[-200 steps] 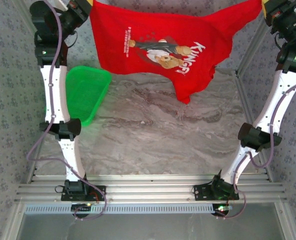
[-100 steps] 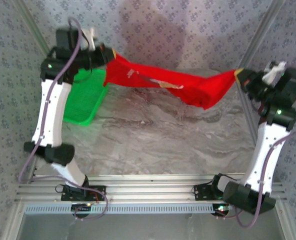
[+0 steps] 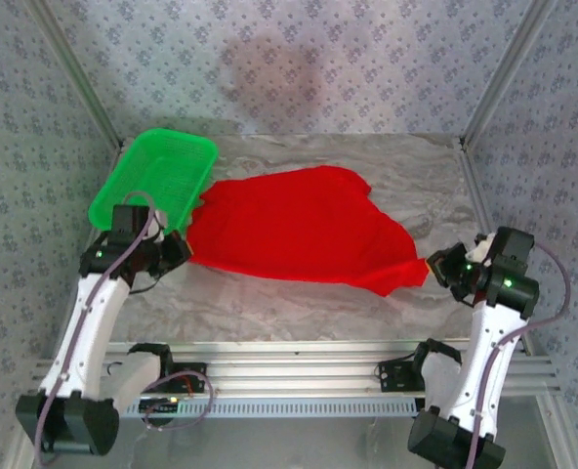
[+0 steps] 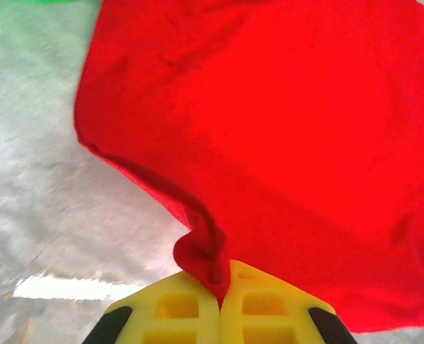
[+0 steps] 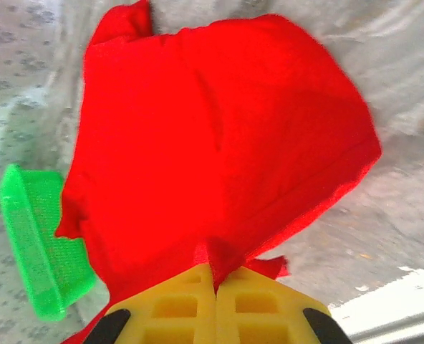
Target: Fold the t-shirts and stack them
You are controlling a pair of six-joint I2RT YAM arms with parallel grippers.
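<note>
The red t-shirt [image 3: 294, 228] is still being laid on the marble table, its near edge held up in the air, its plain side up, no print showing. My left gripper [image 3: 182, 246] is shut on the shirt's left corner, raised above the table. In the left wrist view the yellow fingers [image 4: 176, 308] pinch a fold of the red t-shirt [image 4: 283, 129] at the gripper [image 4: 220, 283]. My right gripper [image 3: 431, 265] is shut on the shirt's right corner. In the right wrist view the red t-shirt [image 5: 212, 143] fans out from the gripper [image 5: 214, 272], a small tip of cloth caught between its yellow fingers [image 5: 262, 304].
A green plastic basket [image 3: 154, 179] stands at the table's back left, touching the shirt's left edge; it also appears in the right wrist view as the green basket [image 5: 36, 240]. Patterned walls and metal frame posts enclose the table [image 3: 299, 303]. Bare marble lies along the near edge.
Both arms swung down and toward the near edge, laying the shirt from hanging high in the air onto the table. The print side now faces down. Both grips held.
</note>
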